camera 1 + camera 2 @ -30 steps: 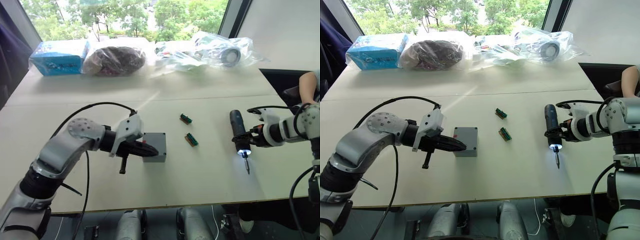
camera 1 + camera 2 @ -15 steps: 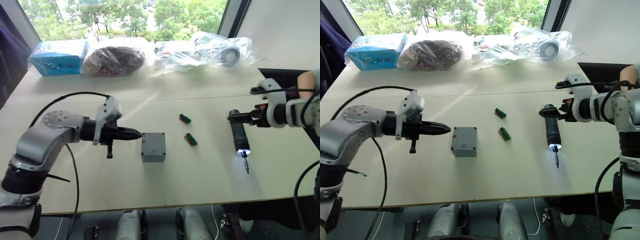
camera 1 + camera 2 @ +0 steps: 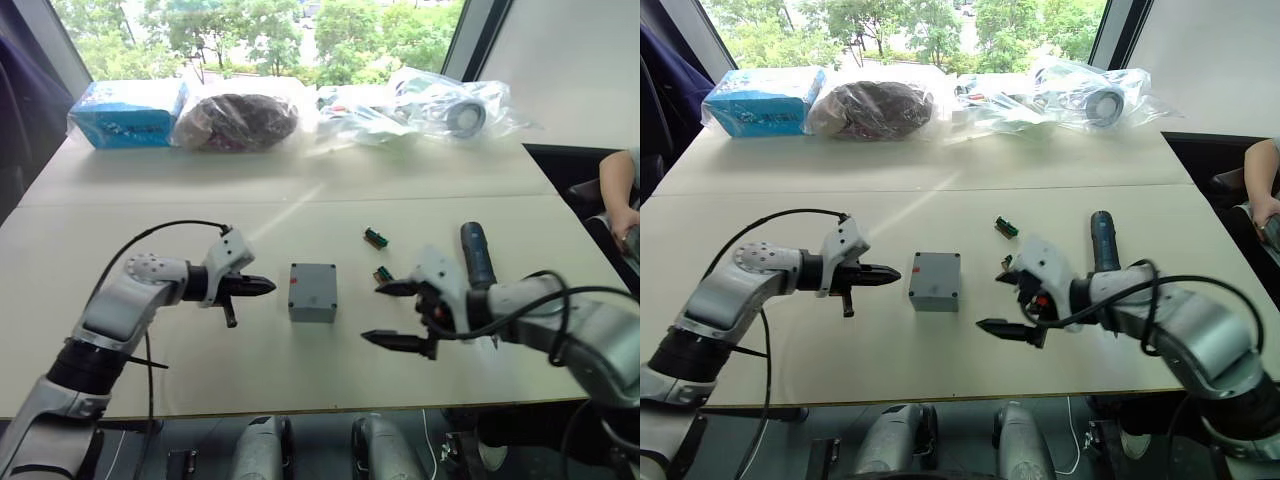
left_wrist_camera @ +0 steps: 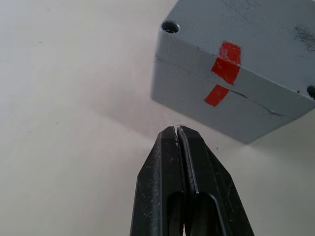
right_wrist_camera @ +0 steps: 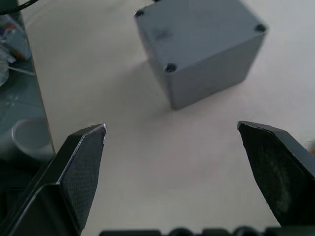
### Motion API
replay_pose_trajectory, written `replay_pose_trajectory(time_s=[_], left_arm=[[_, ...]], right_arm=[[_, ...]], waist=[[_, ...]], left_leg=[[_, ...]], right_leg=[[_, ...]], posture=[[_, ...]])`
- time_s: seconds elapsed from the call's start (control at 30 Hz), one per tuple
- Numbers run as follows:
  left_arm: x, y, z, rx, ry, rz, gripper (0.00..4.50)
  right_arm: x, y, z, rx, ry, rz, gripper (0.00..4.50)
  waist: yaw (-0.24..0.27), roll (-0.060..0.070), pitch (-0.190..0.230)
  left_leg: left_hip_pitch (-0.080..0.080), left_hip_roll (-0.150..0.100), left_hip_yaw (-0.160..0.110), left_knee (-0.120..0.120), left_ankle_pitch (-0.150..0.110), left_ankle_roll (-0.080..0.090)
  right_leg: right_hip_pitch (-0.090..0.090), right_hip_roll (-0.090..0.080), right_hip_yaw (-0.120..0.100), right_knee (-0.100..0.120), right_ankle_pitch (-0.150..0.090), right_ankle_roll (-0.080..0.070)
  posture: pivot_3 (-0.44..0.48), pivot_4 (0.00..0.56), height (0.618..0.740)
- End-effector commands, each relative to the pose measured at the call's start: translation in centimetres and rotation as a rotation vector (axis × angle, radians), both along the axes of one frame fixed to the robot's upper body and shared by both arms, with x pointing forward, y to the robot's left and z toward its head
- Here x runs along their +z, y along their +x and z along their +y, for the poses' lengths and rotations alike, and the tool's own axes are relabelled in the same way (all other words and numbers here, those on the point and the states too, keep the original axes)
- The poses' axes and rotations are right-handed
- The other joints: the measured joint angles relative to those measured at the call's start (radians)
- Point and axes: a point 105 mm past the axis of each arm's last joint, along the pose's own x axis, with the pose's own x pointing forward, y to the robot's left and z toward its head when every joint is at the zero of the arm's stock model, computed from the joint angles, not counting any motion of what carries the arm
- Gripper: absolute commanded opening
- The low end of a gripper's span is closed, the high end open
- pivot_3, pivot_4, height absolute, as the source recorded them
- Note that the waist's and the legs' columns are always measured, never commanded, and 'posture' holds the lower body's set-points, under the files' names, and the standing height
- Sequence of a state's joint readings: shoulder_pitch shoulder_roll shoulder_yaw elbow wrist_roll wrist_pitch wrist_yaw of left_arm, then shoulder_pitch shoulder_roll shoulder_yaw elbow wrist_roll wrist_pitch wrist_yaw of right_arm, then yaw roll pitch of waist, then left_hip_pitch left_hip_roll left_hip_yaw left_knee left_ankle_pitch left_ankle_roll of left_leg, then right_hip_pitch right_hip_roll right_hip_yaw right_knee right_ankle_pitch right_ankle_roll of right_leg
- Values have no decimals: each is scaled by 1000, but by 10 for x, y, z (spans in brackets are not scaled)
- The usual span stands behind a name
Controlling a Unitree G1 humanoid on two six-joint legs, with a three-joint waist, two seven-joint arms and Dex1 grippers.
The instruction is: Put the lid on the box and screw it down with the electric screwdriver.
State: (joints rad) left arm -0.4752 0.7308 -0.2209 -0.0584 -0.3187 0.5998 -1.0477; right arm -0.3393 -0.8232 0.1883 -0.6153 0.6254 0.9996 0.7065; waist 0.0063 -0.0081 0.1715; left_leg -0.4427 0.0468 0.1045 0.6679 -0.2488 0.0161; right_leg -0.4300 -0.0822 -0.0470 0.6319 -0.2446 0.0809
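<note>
1. With the lid (image 4: pixel 256 29) already seated on the box (image 3: pixel 312 292) at mid desk (image 3: pixel 200 370), red marks aligned, screwing comes next by my read.
2. Left end effector (image 3: pixel 262 286) is pinched closed, empty, just beside the box.
3. Right end effector (image 3: pixel 394 314) is spread wide, empty, near the box's other side.
4. Electric screwdriver (image 3: pixel 477 254) lies beyond the right end effector, farther from the box; it should regrip that, keep the bit upright over a corner hole, and have the left steady the box.
5. Count: one box, one lid, one screwdriver, two green parts (image 3: pixel 376 237).

Pale table (image 3: pixel 150 380) before leafy window (image 3: pixel 250 30)
</note>
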Motion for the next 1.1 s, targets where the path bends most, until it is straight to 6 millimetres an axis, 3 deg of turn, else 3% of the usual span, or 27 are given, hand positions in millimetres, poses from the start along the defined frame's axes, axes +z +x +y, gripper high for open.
replay_pose_trajectory(time_s=[0.03, 0.27, 0.6, 0.7, 0.8, 0.97, 1.1], left_arm=[[10, 1, -6, -42, 12, -57, 0], [14, 10, -19, -93, -1, -70, 0], [13, 36, -42, -148, 0, -114, 0], [14, 43, -38, -126, 17, -142, 0], [16, 47, -21, -85, 46, -158, 0], [7, 27, 5, -85, 108, -102, 0], [2, -9, 3, -127, 34, 31, 0]], right_arm=[[0, 11, 7, -18, 24, -52, 4414], [-11, 12, 34, 28, 69, -8, 4414], [-3, -9, 44, 81, 131, 97, 4414], [3, -11, 42, 65, 133, 90, 4414], [11, -8, 28, 28, 96, 29, 4414], [21, 11, 5, -23, 10, -111, 4414], [20, 35, 3, -61, 45, -154, 4414]], waist=[[2, 0, 0], [7, -1, 0], [6, -1, -1], [5, -1, -1], [5, -1, 0], [1, -1, -1], [0, -2, 0]], left_leg=[[0, 0, 0, 0, 0, 0], [0, 0, 0, 0, 0, -1], [0, 0, 0, 1, 0, 0], [0, 0, 0, 1, 0, 0], [0, 0, 0, 1, 0, 0], [0, 0, -1, 1, 0, 0], [0, 1, -1, 1, 0, 0]], right_leg=[[0, 0, 0, 0, 0, 0], [1, 1, -1, 1, 0, 1], [1, 1, -2, 1, 1, 1], [1, 1, -2, 2, 1, 1], [1, 1, -2, 2, 1, 1], [1, 1, -2, 2, 1, 1], [1, 1, -2, 3, 1, 1]], posture=[[0, 150, 740], [0, 150, 740], [0, 150, 740], [0, 150, 740], [0, 150, 740], [0, 150, 740], [0, 150, 740]])
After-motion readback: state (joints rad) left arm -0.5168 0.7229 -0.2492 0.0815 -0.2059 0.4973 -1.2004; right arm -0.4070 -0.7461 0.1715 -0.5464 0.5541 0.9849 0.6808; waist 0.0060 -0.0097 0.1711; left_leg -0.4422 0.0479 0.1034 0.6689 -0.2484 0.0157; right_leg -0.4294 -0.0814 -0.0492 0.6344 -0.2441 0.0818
